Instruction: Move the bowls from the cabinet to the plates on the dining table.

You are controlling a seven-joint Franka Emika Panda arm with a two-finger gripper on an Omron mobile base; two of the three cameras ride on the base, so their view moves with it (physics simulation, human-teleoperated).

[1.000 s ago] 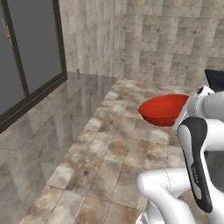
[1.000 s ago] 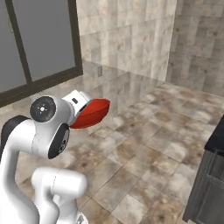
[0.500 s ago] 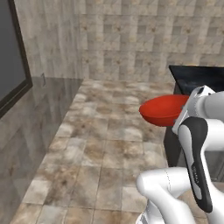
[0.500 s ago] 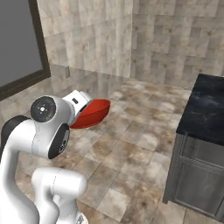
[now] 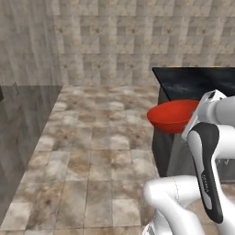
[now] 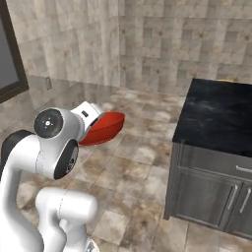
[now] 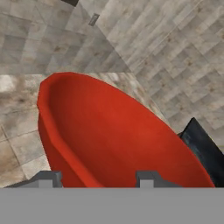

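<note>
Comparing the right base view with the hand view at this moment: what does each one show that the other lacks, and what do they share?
Right base view alone: the grey door fronts under the dining table, the dark window frame at left, and the bowl seen from outside, carried above the floor.

Hand view alone: the red bowl's empty inside, with the end effector gripping its near rim, one finger inside the bowl.

Both: the red bowl, tiled floor, stone wall and the table's black top.

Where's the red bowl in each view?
Left base view: red bowl right of centre, beside the white arm, in front of the island's end.
Right base view: red bowl left of centre, above the floor.
Hand view: red bowl across the middle.
Shared landmark: black marble island top, also and.
</note>
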